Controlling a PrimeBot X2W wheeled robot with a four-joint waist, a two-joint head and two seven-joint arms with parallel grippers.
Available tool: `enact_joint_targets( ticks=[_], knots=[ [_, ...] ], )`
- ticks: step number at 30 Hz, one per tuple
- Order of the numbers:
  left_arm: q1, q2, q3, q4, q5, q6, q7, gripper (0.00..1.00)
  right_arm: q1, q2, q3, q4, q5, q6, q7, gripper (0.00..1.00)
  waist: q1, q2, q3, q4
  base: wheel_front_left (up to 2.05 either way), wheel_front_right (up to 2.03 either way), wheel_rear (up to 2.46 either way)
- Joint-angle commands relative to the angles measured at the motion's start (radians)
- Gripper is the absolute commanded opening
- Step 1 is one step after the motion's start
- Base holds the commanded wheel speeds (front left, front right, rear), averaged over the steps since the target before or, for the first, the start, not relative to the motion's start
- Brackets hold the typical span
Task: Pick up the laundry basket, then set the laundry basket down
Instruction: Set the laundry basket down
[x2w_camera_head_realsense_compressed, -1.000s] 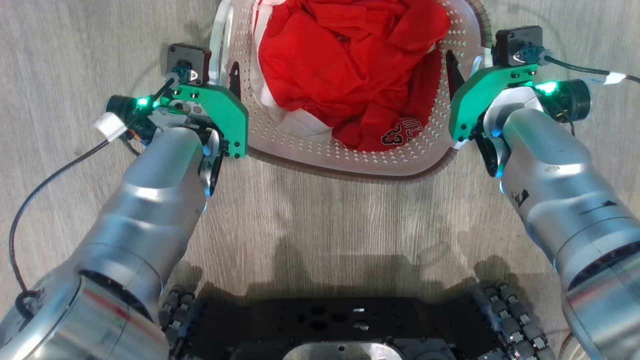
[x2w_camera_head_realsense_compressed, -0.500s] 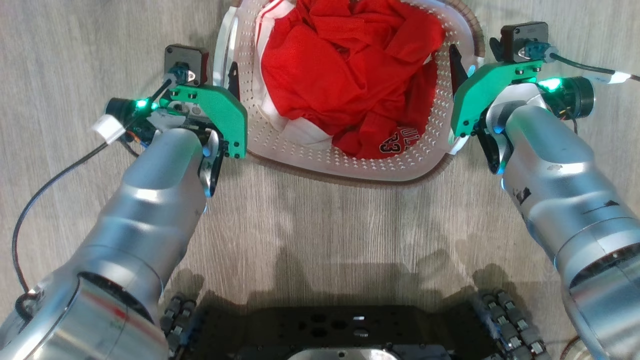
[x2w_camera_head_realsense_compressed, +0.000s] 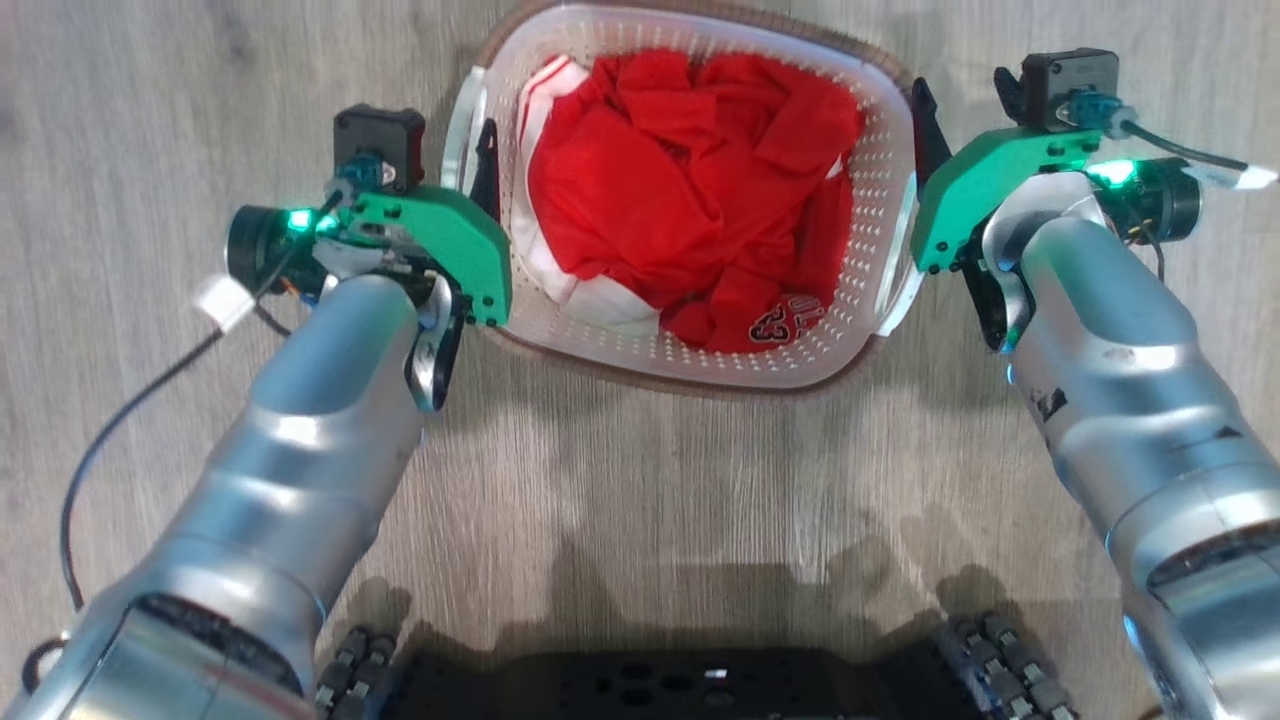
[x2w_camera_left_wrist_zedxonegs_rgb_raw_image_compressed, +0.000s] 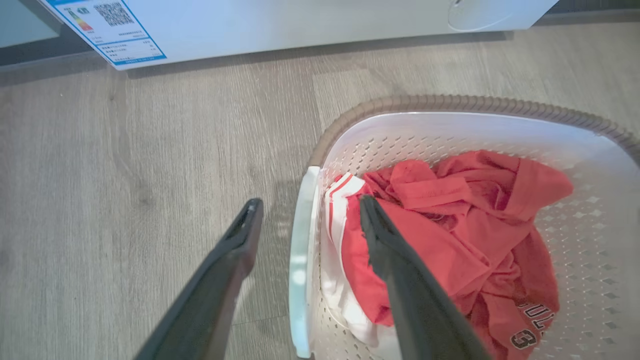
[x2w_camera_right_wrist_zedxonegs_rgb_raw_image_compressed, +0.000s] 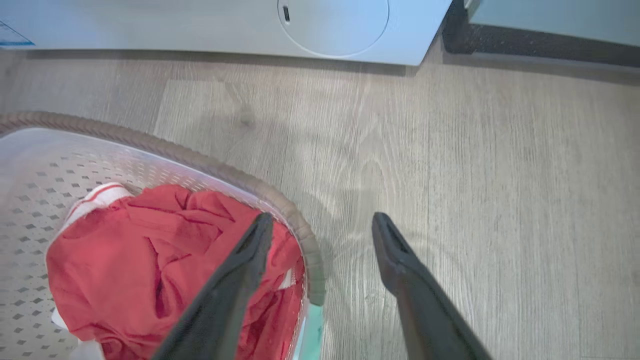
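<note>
On the grey wood-look floor, just ahead of the robot's base and between its two arms, sits the laundry basket, with a heap of red clothes inside. Beyond it, in both wrist views, stands a white appliance with a label on its front.

Each arm reaches to one short side of the basket. The left gripper is spread wide and straddles the left handle: one finger hangs outside over bare floor, the other inside above the clothes, with the white bar between them and apart from both. The right gripper mirrors this. Its jaws are parted too, one finger over the clothes, one over the floor, with the brown rim passing between them just above the right handle.

Neither gripper clasps anything, so the floor, not the arms, appears to carry the basket. The straddling looks deliberate — a finger on either face of the wall lets a simple closing pinch the handle. Taking both ends at once should keep the loaded basket level rather than tipping it toward one side.
</note>
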Motion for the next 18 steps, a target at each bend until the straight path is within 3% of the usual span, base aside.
enact_joint_targets(
  ticks=[1, 8, 18],
  knots=[
    [0.043, 0.035, 0.043, -0.042, 0.025, 0.008, -0.008, 1.00, 0.067, 0.018, -0.018, -0.042, -0.029, 0.005, -0.005, 1.00, 0.0000, -0.0001, -0.029, 0.000, 0.00, 0.00, 0.00],
    [0.153, 0.034, 0.163, -0.206, 0.155, 0.005, -0.008, 1.00, 0.176, 0.018, -0.148, -0.230, -0.121, 0.005, -0.005, 1.00, 0.0000, -0.0001, -0.116, 0.006, 0.00, 0.00, 0.00],
    [0.367, 0.020, 0.362, -0.432, 0.323, -0.017, -0.008, 1.00, 0.360, 0.018, -0.187, -0.510, -0.146, 0.005, -0.005, 1.00, 0.0000, -0.0001, -0.282, 0.000, 0.00, 0.00, 0.00]
  ],
)
